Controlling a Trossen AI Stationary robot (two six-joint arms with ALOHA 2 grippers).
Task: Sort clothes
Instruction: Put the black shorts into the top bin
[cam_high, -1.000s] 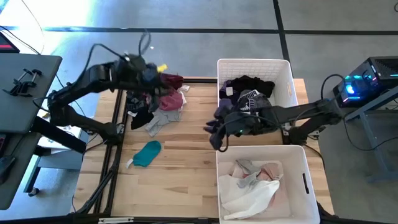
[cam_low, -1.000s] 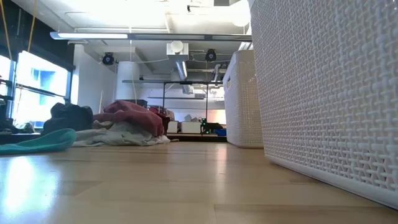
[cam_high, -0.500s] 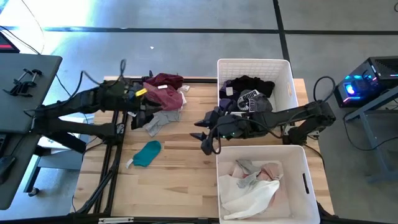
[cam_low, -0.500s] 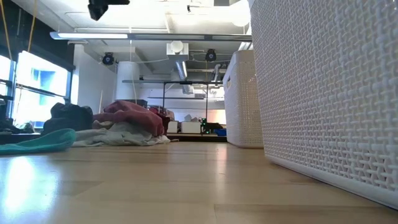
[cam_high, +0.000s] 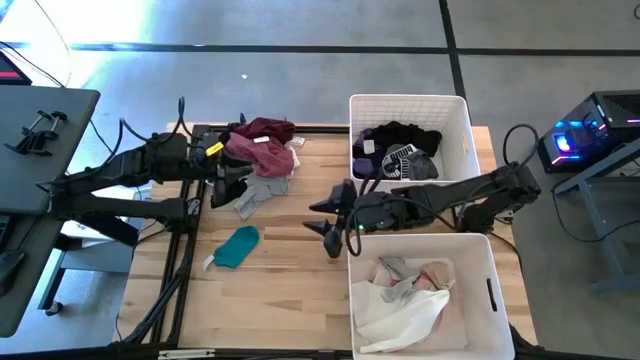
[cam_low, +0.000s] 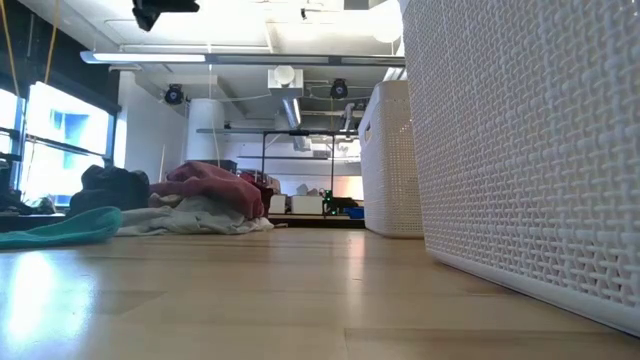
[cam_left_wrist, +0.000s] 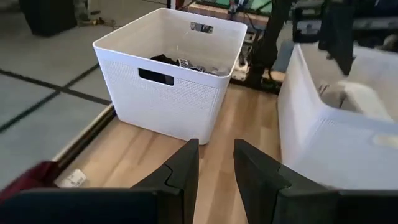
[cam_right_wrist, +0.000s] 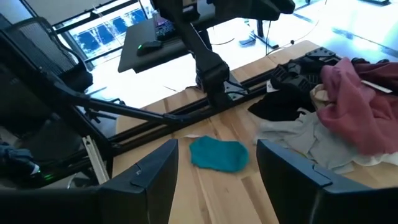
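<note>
Since a second ago both arms have shifted. Left arm, then raised over the pile, is now lowered and drawn back to the worktop's left edge; left gripper (cam_high: 222, 172) sits at the pile's left side, fingers a narrow gap apart, nothing between them. Right arm, then at the far bin, has swung out over bare wood; right gripper (cam_high: 330, 222) fingers now wide apart, empty. Judgement: a dark piece is likely just delivered, next pick not yet begun.

Left to right:
- Heap of soft crumpled clothes (cam_high: 262, 155): maroon, pink, grey, black, white tag showing. Limp, folds overlapping. Far-left of worktop.
- Small teal knit garment (cam_high: 238, 246), flat, lying alone nearer the front, well apart from the heap.
- Pale wooden worktop (cam_high: 290, 290), smooth, faintly glossy.
- Far white rectangular plastic bin (cam_high: 459, 122), woven-textured rigid walls, slot handle; holds dark clothes.
- Near white plastic bin (cam_high: 492, 270): holds white, grey and pink pieces.
</note>
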